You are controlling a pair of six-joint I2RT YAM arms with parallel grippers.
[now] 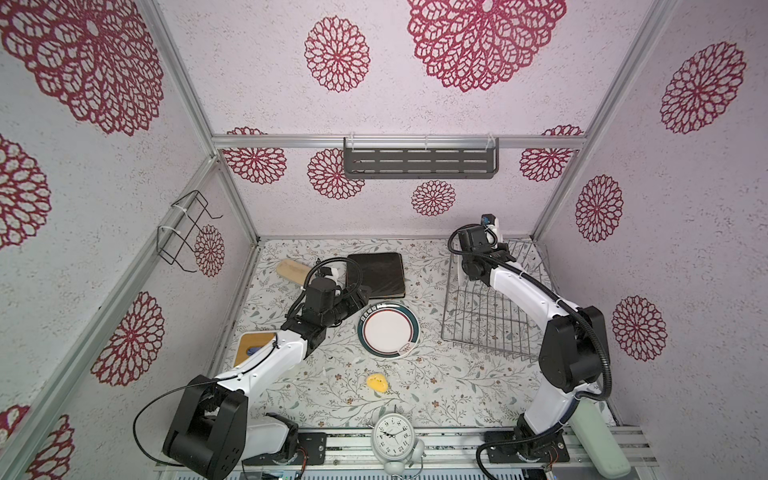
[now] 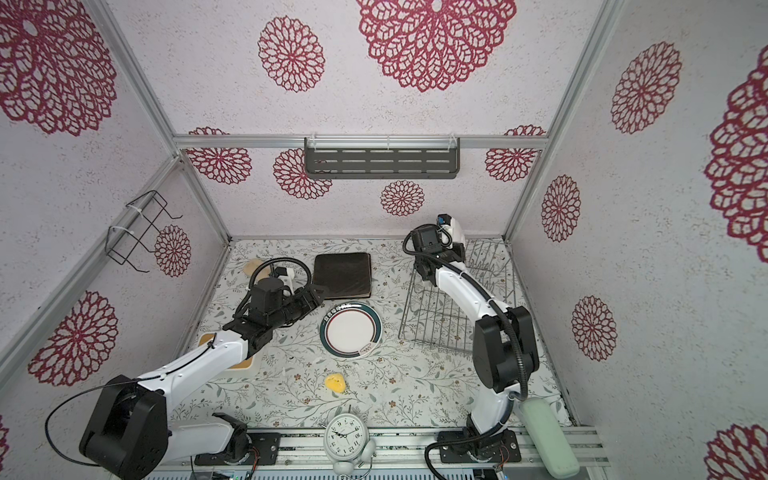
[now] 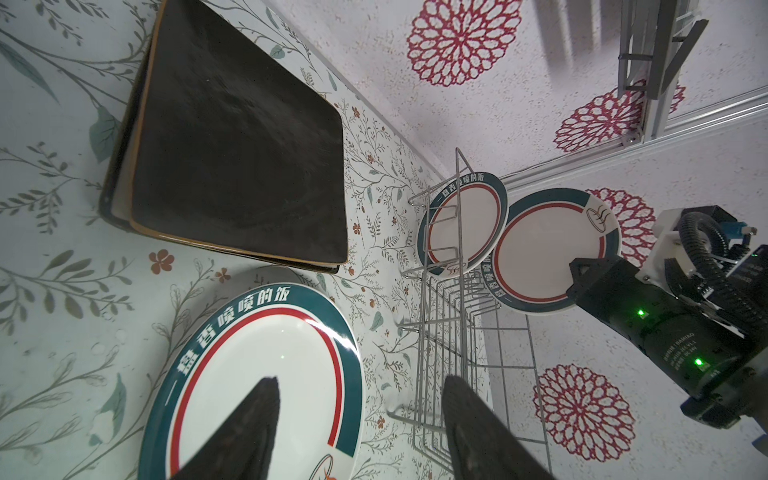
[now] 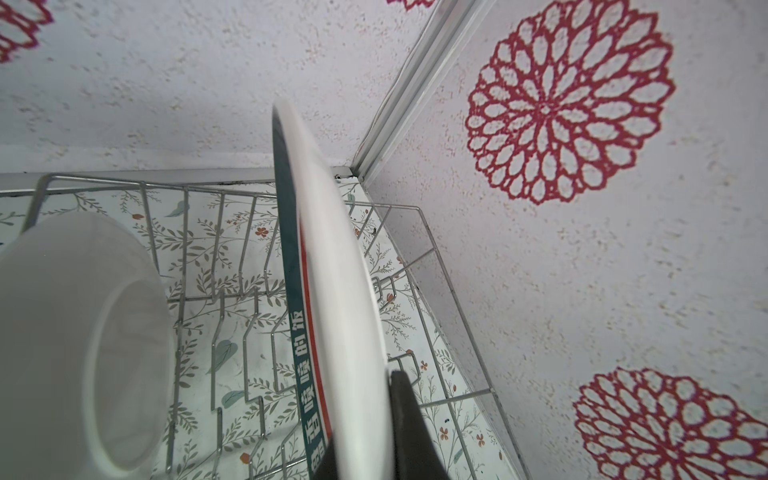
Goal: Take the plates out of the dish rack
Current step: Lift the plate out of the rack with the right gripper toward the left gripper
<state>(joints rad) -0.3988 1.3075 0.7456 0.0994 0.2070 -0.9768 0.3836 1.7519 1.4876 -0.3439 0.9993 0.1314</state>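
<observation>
The silver wire dish rack (image 1: 490,307) stands at the right of the table. My right gripper (image 4: 361,415) is shut on the rim of a round white plate with a teal band (image 4: 332,291), held upright over the rack's far left end (image 3: 552,253). A second round plate (image 3: 461,226) stands in the rack beside it. Another round plate (image 1: 388,332) lies flat mid-table. Two dark square plates (image 1: 376,274) lie stacked behind it. My left gripper (image 3: 360,380) hangs open and empty over the flat plate's far edge (image 1: 361,297).
A white alarm clock (image 1: 392,436) and a yellow object (image 1: 377,383) sit near the front. A beige brush (image 1: 293,270) and a wood-topped tray (image 1: 255,349) lie left. A grey shelf (image 1: 419,160) and a black wire holder (image 1: 187,232) hang on the walls.
</observation>
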